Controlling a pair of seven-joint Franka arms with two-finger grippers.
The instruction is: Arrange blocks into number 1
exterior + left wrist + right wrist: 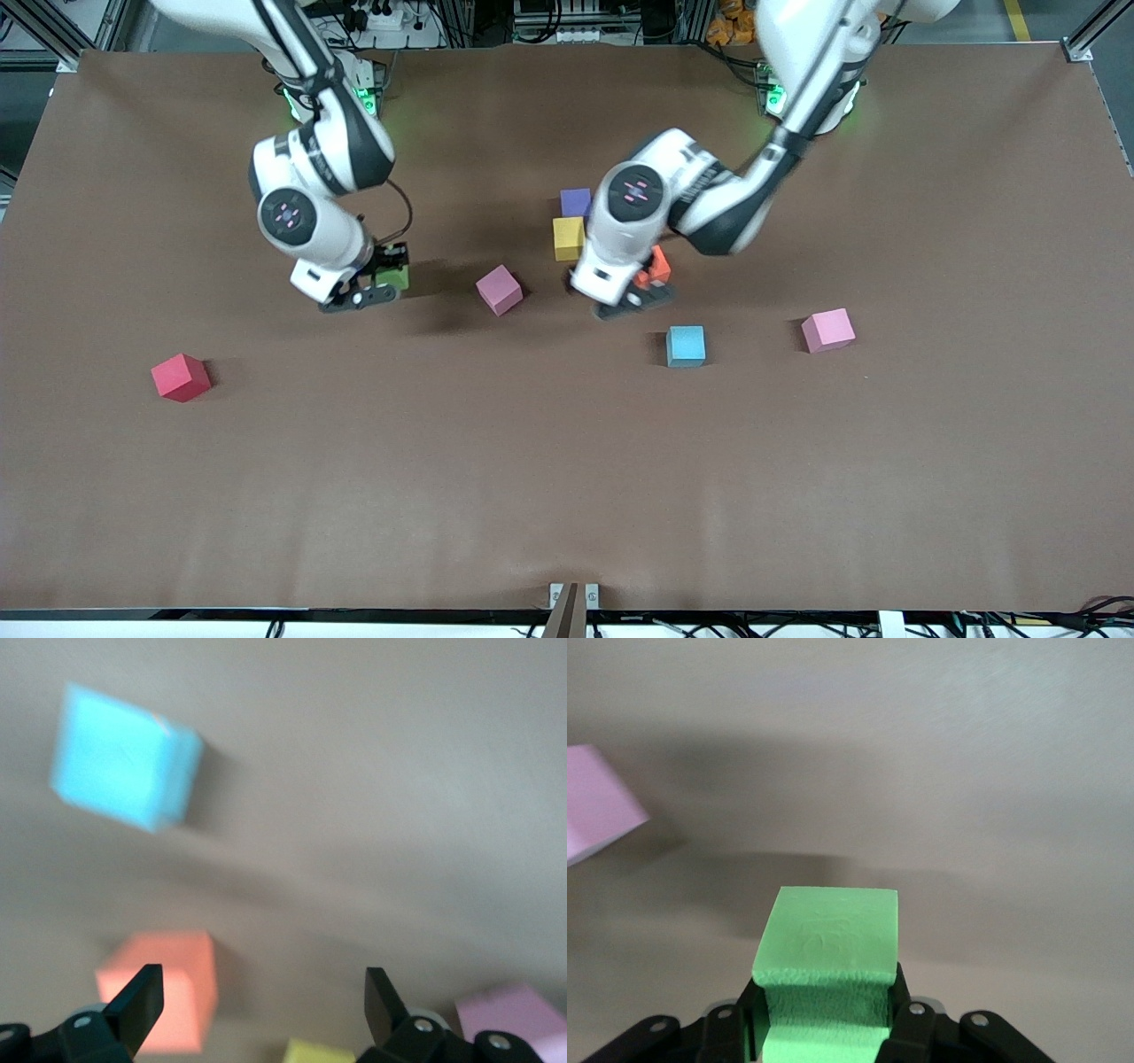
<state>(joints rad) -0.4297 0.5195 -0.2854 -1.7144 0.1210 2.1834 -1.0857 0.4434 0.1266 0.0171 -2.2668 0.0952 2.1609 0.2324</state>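
The right hand (pixel 824 1014) clamps a green block (pixel 828 948); a pink block (pixel 594 811) lies near.

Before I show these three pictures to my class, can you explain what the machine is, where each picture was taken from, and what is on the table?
Two robot arms work at a brown table. One picture looks down from across the table; the others come from wrist cameras. The right gripper holds a small matte green cube. The left gripper is open above a small orange cube. Purple and yellow cubes lie side by side; light blue, red and two pink cubes lie scattered.
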